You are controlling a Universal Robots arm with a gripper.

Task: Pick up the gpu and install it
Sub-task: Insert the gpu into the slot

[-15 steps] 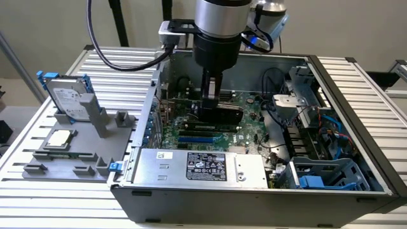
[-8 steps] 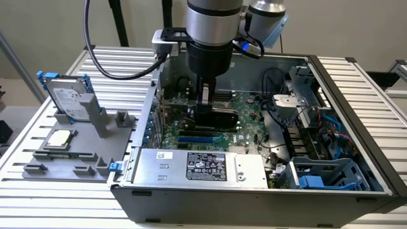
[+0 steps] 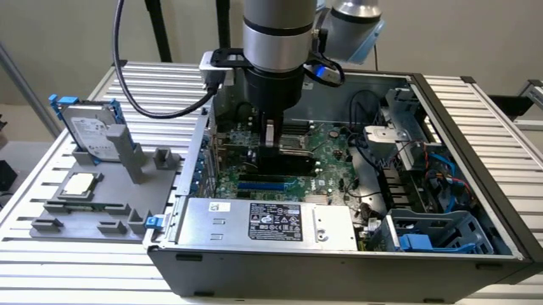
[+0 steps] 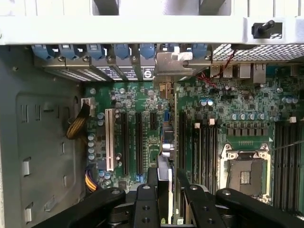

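The gripper (image 4: 170, 190) is clamped on the gpu (image 4: 174, 123), held edge-on over the motherboard (image 4: 142, 102) slots inside the case (image 3: 339, 257); thin, stiff, light and likely fragile, it seems best pinched along its bare upper edge.

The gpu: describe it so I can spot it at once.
Look inside the open computer case, over the green motherboard. The gripper holds the gpu edge-on above the slots. Unlike the flat black slots beside it, it stands upright, ending in a silver bracket.
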